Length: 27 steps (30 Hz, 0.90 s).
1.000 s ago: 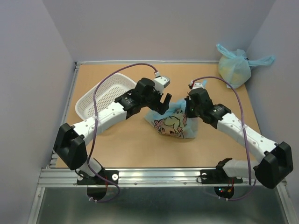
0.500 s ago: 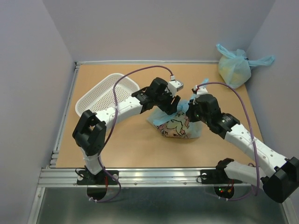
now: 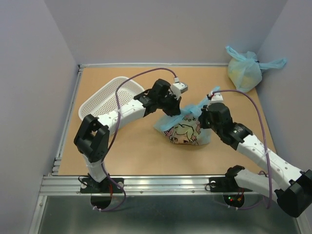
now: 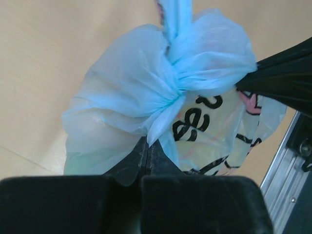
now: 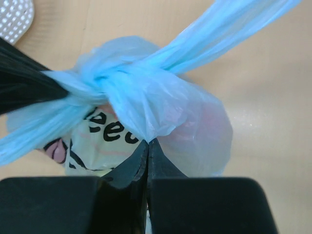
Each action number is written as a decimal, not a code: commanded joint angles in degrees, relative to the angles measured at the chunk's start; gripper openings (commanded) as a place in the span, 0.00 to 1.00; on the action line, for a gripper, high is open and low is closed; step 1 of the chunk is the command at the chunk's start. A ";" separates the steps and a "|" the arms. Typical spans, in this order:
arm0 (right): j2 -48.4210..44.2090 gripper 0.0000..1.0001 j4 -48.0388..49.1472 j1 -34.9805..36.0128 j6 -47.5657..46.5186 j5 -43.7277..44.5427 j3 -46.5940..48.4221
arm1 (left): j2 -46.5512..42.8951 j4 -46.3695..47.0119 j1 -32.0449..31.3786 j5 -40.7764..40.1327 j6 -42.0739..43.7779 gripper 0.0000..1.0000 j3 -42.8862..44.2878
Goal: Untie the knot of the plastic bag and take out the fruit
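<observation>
1. The knot (image 4: pixel 175 83) sits tight on top of the plastic bag (image 3: pixel 185 131). Two light blue strips are twisted together, and one long tail runs off toward the far right in the right wrist view.
2. The bag stands a little right of the middle of the table (image 3: pixel 136 151), with the cartoon face turned toward the near edge. Black lettering shows through the film under the knot. A pinkish blur shows inside, too vague to tell what it is.
3. The left gripper (image 4: pixel 147 146) comes at the knot from the left. Its fingers are pressed together on a fold of bag film just under the tie.
4. The right gripper (image 5: pixel 147 146) comes in from the opposite side, its fingers likewise pinched together on the film right below the knot.
5. The two grippers are very close, with the knot between them.
6. A white perforated basket (image 3: pixel 105 97) lies at the far left, well apart from the bag.
7. A plain blue bag (image 3: pixel 243 70), tied, sits in the far right corner.
</observation>
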 commanded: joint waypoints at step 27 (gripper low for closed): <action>1.05 0.81 -6.45 -0.23 -16.16 -3.26 15.32 | -19.36 22.02 14.94 9.32 -18.88 0.00 -16.97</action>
